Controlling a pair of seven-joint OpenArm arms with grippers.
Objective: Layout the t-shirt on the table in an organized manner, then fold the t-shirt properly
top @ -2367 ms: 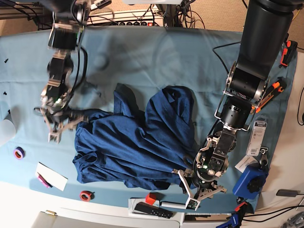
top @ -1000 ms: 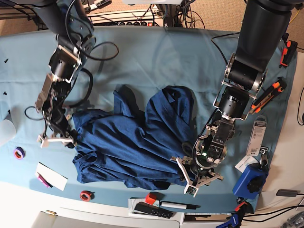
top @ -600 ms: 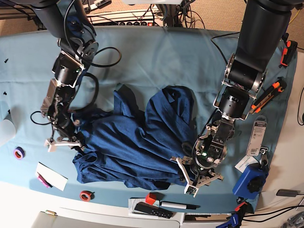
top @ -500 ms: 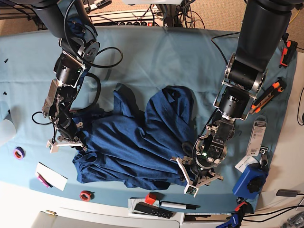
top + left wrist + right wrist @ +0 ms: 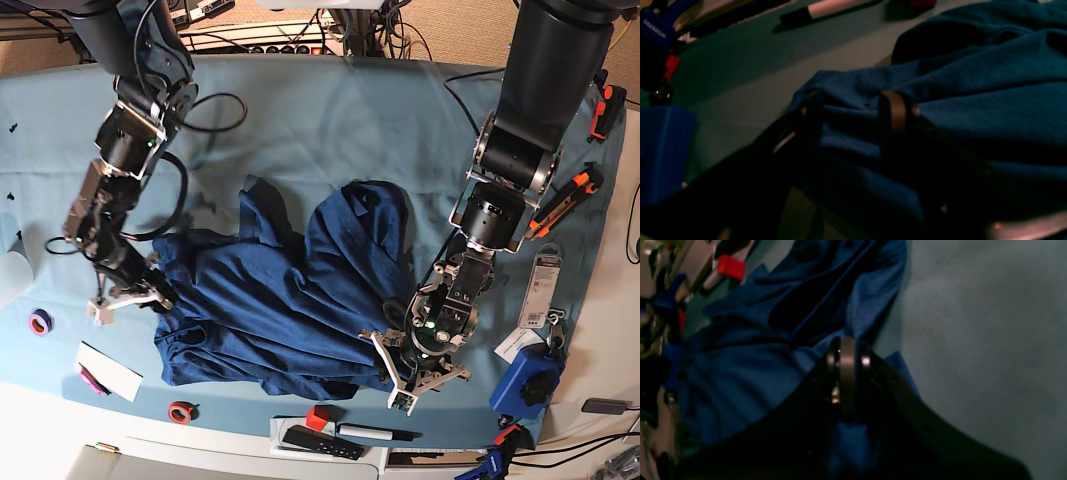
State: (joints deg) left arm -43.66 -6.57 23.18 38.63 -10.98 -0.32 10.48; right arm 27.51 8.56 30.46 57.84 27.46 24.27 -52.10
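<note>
1. The t-shirt [image 5: 280, 300] is seen crumpled at lower centre of the surface [image 5: 330, 120], its long axis running left to right.
2. The right gripper [image 5: 135, 293], at the shirt's left edge, is closed on a fold of fabric.
3. The left gripper [image 5: 410, 375], at the lower right edge, is held part open with cloth bunched between its jaws.
4. Outward pulls are favoured by both positions.

Your base view is bright and evenly lit from overhead, sharp except for the moving right gripper, with soft shadows beside the arms on the table [image 5: 330, 120]; both your wrist views are dim and grainy; the t-shirt [image 5: 973, 100] goes near black in its folds; your close finger [image 5: 847, 373] is blurred, catching a dull glint.
</note>
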